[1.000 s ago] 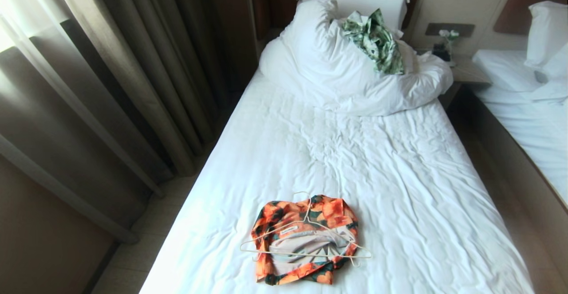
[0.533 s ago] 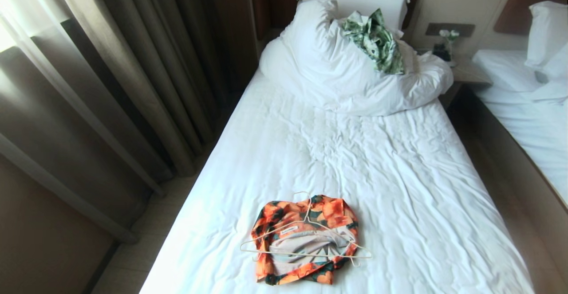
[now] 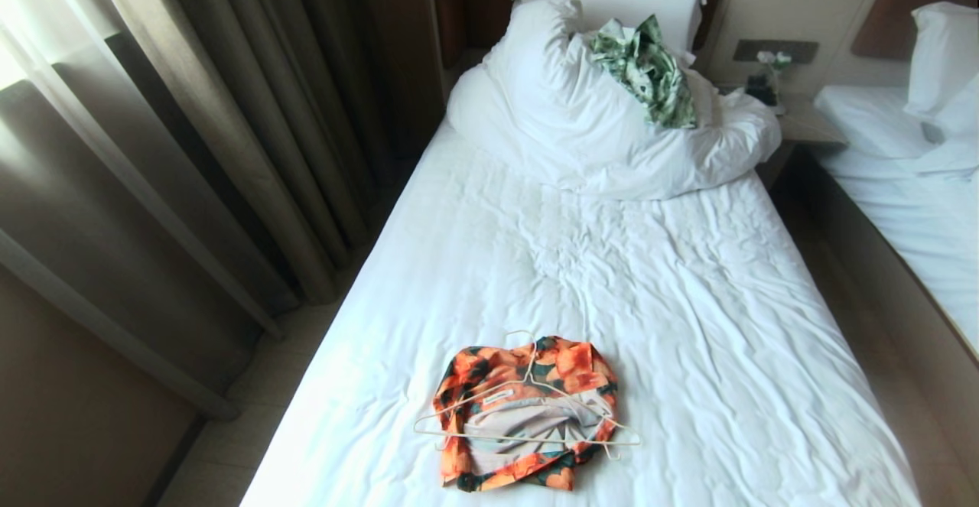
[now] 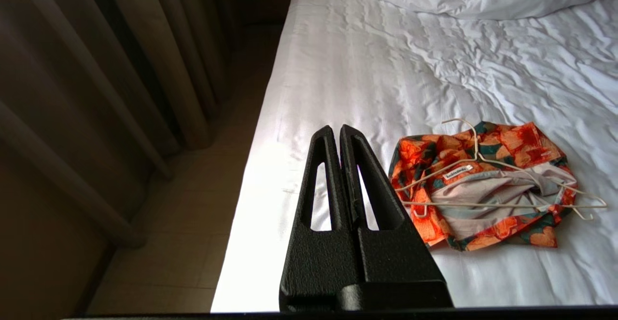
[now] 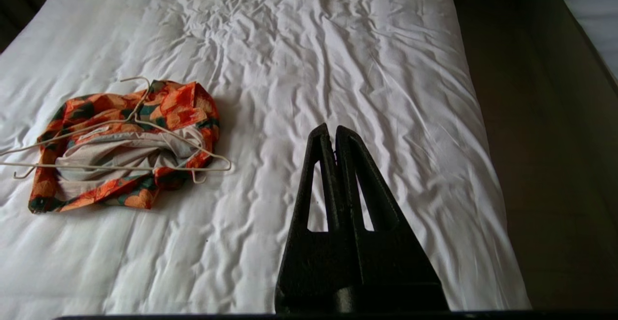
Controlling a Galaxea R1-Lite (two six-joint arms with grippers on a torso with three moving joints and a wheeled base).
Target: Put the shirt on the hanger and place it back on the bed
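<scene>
Bed (image 3: 612,277): single, wrinkled white sheet, dark headboard at the far end; it serves as the landmark for every place below.
Duvet (image 3: 612,132): bunched white heap at the head end of the bed, with a pillow behind it against the headboard.
Leaf-print garment (image 3: 646,71): green and white, crumpled on top of the duvet, well apart from the work; not part of the job.
Shirt (image 3: 528,415): orange-flowered, lying crumpled near the foot end of the bed, a little toward the curtain side, its pale inside and neck label turned up.
Hanger (image 3: 528,415): thin cream wire, resting flat on top of the shirt, hook pointing toward the head end; whether any part of it is threaded into the cloth cannot be told.
Left gripper (image 4: 340,132): held above the curtain-side edge of the bed near the foot, beside the shirt and not touching it; jaws clenched together on nothing.
Right gripper (image 5: 333,132): held above the foot end of the bed on the side away from the curtain, apart from the shirt; jaws pressed together, empty.
Step in hand: likely the very start or the very end; the loose heap argues that hanging is not yet done.
Next move: probably parting one pair of jaws and descending on the hanger or the collar, taking one thin layer without dragging the other.
</scene>
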